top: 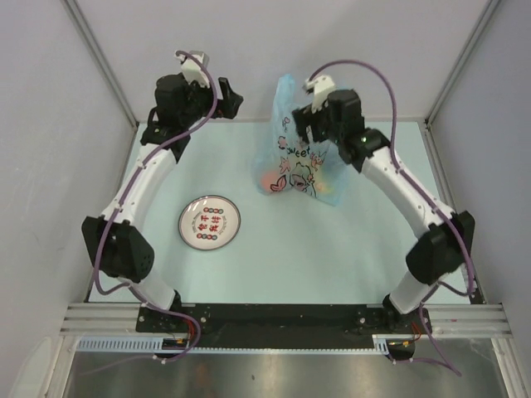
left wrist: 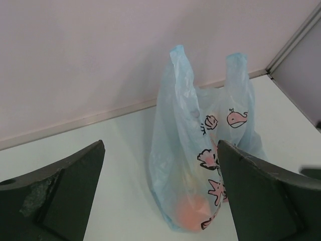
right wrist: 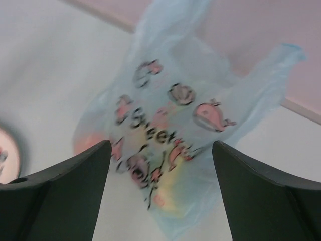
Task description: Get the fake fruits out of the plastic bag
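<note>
The plastic bag [top: 300, 162] stands at the back middle of the table, light blue with pink figures and "Sweet" lettering, its handles up. Fruits show through it: an orange one [left wrist: 193, 213] low at its left end and a yellow one [right wrist: 176, 195] lower down. The other fruits are hidden. My left gripper [top: 232, 99] is open and empty, left of the bag and pointing at it [left wrist: 200, 145]. My right gripper [top: 309, 133] is open and empty, held just above the bag's upper right side. In the right wrist view the bag [right wrist: 175, 125] is blurred, seen between the fingers [right wrist: 60, 196].
A round white plate [top: 210, 222] with red and dark markings lies on the table left of centre, nearer than the bag; its edge shows in the right wrist view [right wrist: 5, 155]. White walls close the back and sides.
</note>
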Tool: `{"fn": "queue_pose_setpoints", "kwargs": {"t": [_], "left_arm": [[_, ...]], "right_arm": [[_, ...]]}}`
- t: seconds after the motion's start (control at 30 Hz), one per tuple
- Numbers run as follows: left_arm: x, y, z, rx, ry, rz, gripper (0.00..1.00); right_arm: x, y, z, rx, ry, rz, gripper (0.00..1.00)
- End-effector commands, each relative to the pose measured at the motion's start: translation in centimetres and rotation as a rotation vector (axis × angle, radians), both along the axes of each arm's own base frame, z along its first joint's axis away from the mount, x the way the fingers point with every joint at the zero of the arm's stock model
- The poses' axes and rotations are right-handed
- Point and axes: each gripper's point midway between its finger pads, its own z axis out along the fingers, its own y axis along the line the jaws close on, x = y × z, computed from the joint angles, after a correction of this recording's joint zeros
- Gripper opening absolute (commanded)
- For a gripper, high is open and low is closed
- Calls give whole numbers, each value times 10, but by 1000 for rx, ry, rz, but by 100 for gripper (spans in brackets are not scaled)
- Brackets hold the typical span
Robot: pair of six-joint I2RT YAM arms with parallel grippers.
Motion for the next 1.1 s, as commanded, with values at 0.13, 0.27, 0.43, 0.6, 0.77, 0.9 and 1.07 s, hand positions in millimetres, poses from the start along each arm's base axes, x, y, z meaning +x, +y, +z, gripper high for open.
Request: {"fn": "queue_pose_setpoints", "kwargs": {"t": [0.13,0.27,0.43,0.6,0.77,0.9,1.07], "left_arm": [[35,-51,14,-90,-23,-142,100],[65,-79,0,-83,-45,-151,100],[105,-102,-20,-151,-74,-144,100],[136,-129,-63,-111,-85,-130,100],[153,-145,-75,-108,-124,-71,97],[164,-140,-78,-90,-156,5,79],[165,-147,-45,-77,-276,-37,11]], "right_arm": [[123,-61,42,204,-109,-290,86],[168,-88,24,203,-126,-417,87],[208,-110,-3,138,-177,-535,90],[232,-131,-29,83,-209,-634,91],[254,-139,-72,43,-191,-641,88],[271,-155,-68,69,-222,-652,50],[283,-177,-43,180,-243,-644,0]]}}
